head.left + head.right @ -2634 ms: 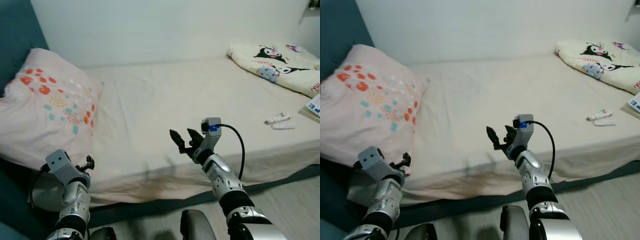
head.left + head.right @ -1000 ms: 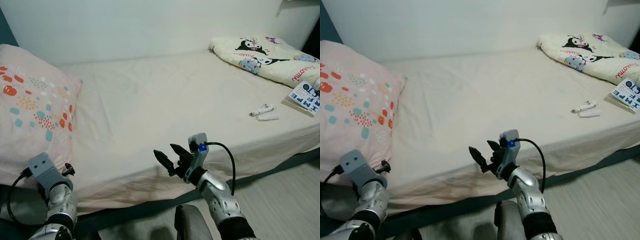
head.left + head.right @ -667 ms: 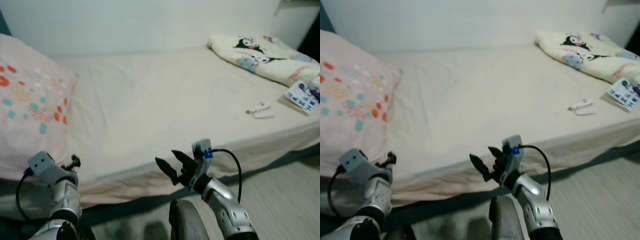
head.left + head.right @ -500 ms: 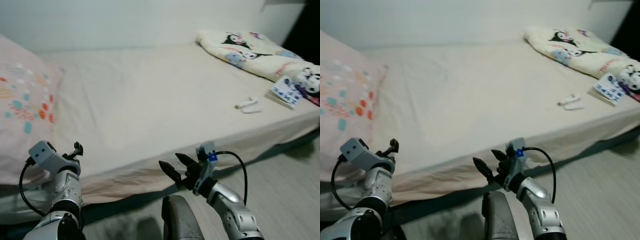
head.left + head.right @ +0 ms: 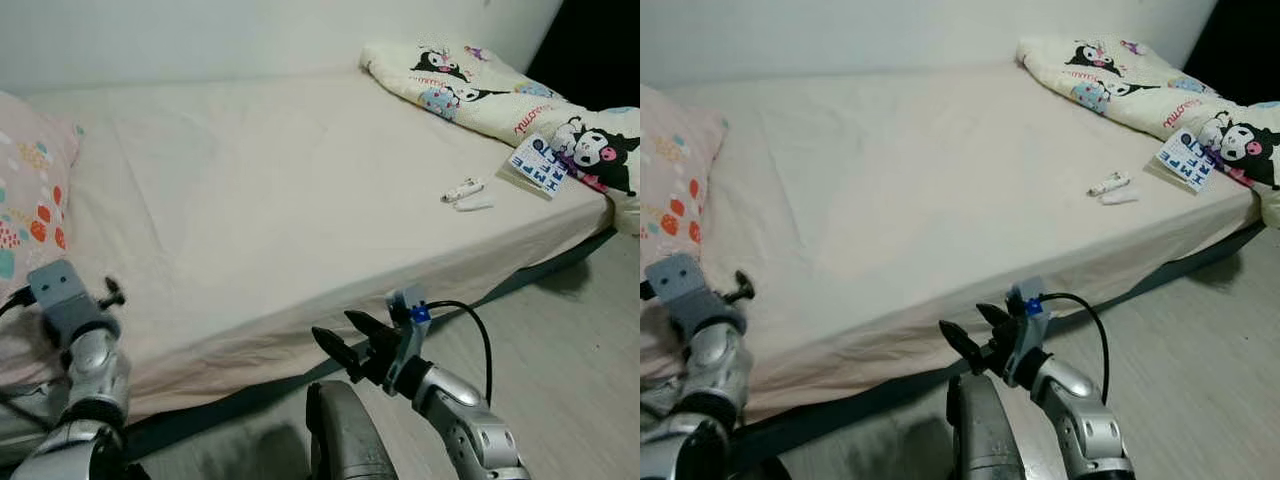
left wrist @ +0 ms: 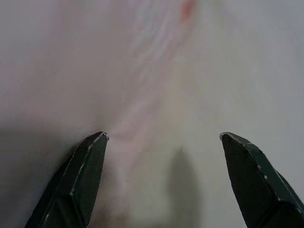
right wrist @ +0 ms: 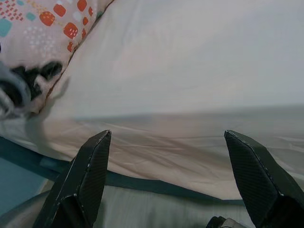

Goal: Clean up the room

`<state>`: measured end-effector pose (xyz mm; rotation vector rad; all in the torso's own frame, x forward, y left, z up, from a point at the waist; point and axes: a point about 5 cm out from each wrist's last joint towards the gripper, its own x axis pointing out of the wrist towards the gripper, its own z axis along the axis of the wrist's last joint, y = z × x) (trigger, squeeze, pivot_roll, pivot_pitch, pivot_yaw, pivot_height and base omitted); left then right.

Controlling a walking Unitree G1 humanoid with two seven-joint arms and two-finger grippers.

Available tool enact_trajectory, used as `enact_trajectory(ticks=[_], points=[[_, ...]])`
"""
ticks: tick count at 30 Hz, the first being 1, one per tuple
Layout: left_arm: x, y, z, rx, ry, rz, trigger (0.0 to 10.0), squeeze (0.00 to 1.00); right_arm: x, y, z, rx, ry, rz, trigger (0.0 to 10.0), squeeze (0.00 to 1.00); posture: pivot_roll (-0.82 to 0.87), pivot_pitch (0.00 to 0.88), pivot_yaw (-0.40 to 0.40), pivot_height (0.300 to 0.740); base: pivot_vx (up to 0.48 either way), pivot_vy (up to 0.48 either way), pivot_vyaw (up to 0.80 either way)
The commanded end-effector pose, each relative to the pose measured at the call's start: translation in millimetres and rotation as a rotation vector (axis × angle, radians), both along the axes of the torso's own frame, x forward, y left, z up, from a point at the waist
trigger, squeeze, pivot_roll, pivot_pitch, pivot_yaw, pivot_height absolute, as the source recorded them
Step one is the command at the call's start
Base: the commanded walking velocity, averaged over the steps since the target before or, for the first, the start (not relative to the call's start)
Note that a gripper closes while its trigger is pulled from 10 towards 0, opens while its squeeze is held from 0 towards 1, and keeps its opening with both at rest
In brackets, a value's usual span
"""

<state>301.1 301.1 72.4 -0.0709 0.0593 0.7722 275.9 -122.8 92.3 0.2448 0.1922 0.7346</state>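
Note:
A cream-sheeted bed [image 5: 270,180] stretches across in front of me. On it near the right end lie two small white tubes [image 5: 463,189] and a white booklet with blue letters [image 5: 537,163]. A folded cartoon-print blanket [image 5: 470,85] is bunched at the far right end. A pink pillow with coloured spots [image 5: 30,215] lies at the left end. My right gripper [image 5: 333,325] hovers open and holds nothing, below the bed's front edge. My left gripper [image 5: 108,295] is open beside the pillow, whose fabric is blurred between the fingers [image 6: 90,166].
Pale wood floor [image 5: 580,350] runs along the bed's front at the right. A dark opening [image 5: 600,50] lies beyond the bed's far right end. A white wall [image 5: 200,30] backs the bed. The dark bed base [image 5: 540,270] shows under the sheet.
The camera has turned to the right: the pillow has slid to the left edge and the blanket and booklet are in fuller view. Both grippers stay open and empty.

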Motion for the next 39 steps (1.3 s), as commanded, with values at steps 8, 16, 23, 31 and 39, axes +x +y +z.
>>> enact_trajectory(ticks=[8,16,23,31,39], points=[[-2.8,-17.7,16,0.034,-0.176,-0.247,10.0,0.0,0.3,-3.7,-2,-0.008,0.022,-0.006,10.0,0.0,-0.24,0.14,-0.128,0.444,0.0,0.0,0.0],[-53.1,-62.6,-36,0.029,0.109,-0.846,10.0,0.0,5.3,1.2,-2,-0.001,0.024,-0.005,10.0,0.0,-0.2,0.143,-0.111,0.444,0.0,0.0,0.0],[-89.7,-24.6,-46,0.197,0.309,-0.758,10.0,0.0,4.2,2.5,-3,0.018,0.03,-0.012,10.0,0.0,-0.16,0.141,-0.103,0.444,0.0,0.0,0.0],[-88.6,18.7,-3,0.256,0.204,-0.361,10.0,0.0,8.9,5.4,-2,0.025,0.021,-0.008,10.0,0.0,-0.16,0.126,-0.099,0.444,0.0,0.0,0.0],[-95.1,28.9,-4,0.184,0.223,-0.168,10.0,0.0,10.3,3.3,-1,0.028,0.017,-0.016,10.0,0.0,-0.16,0.123,-0.099,0.444,0.0,0.0,0.0]])
